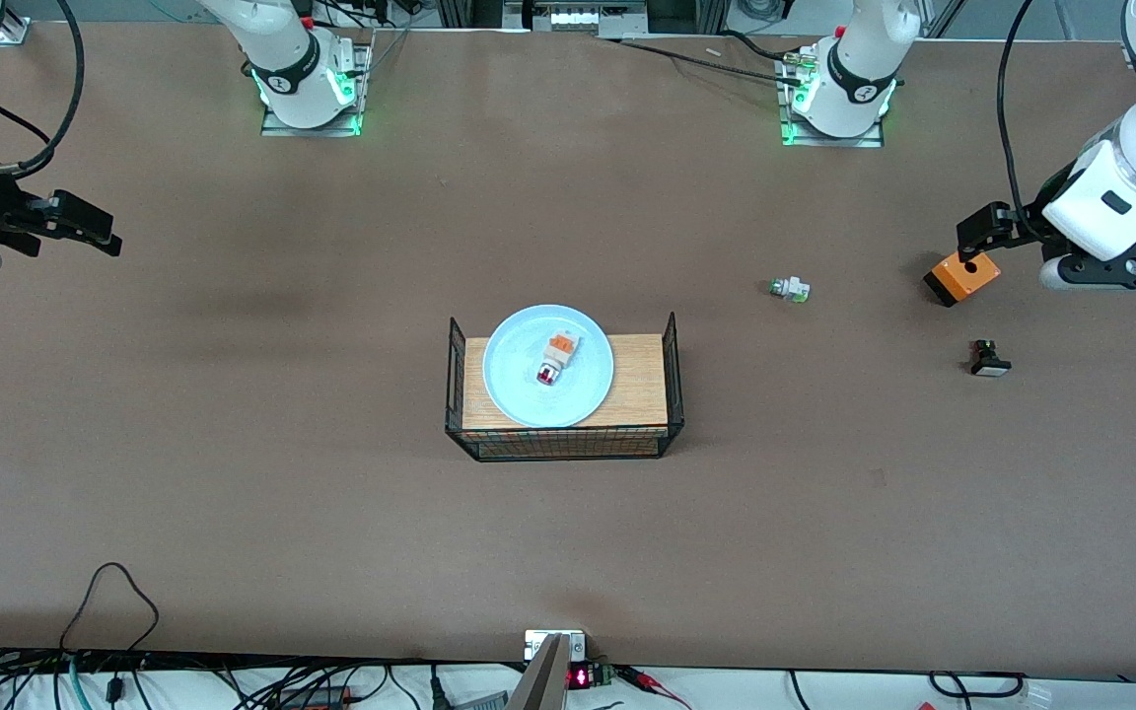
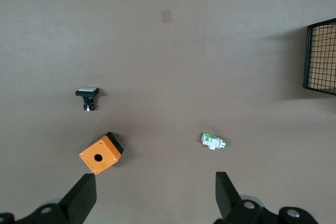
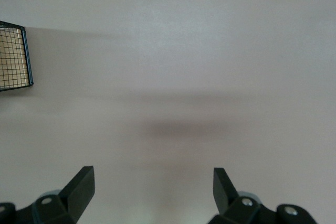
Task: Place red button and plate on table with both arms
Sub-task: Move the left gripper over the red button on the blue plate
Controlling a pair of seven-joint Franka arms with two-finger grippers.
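So your red button (image 1: 555, 359) lies on the plate (image 1: 509, 385), which sits on the wire rack (image 1: 639, 394) mid-desk (image 1: 233, 473), well clear of every edge. Its long axis runs diagonally, red cap pointing toward the front-camera edge. Left claw (image 2: 156, 192) hangs wide open and empty over the left arm's end, above the orange box (image 1: 962, 278). Right claw (image 3: 154, 190) hangs open and empty over the right arm's end. Neither's clearly closer. No readable writing anywhere.
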